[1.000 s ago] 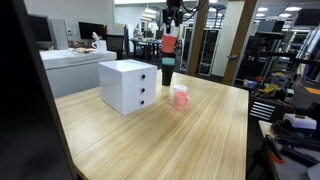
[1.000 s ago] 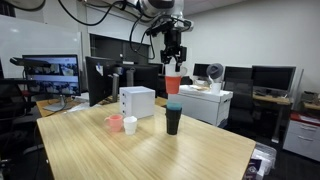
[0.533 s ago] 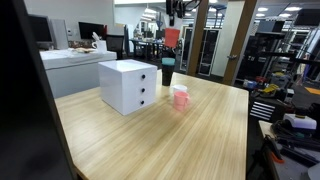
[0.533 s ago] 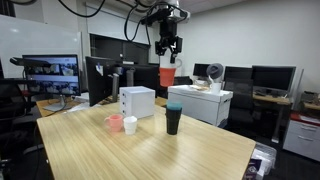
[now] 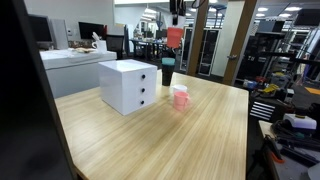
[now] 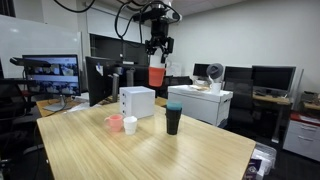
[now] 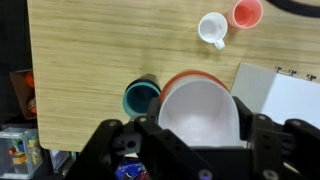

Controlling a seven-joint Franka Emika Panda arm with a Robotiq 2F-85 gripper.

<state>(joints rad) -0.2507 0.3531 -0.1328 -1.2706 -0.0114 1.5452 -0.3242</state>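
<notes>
A white cup, nested in a red cup [image 6: 157, 76], is held by the gripper [image 6: 157, 60], whose jaws are partly closed against its sides near the rim. In both exterior views the red cup is seen hanging upright high in the air, well above the table [image 5: 200, 140] and touching nothing below. In the wrist view the white cup is seen from above, between the fingers. Below it and a little to one side, a dark cup [image 7: 142, 98] with a teal rim is stood on the table. A mug [image 7: 212, 29] and a pink cup [image 7: 247, 13] are set just beside each other, near the white drawers [image 5: 129, 86].
</notes>
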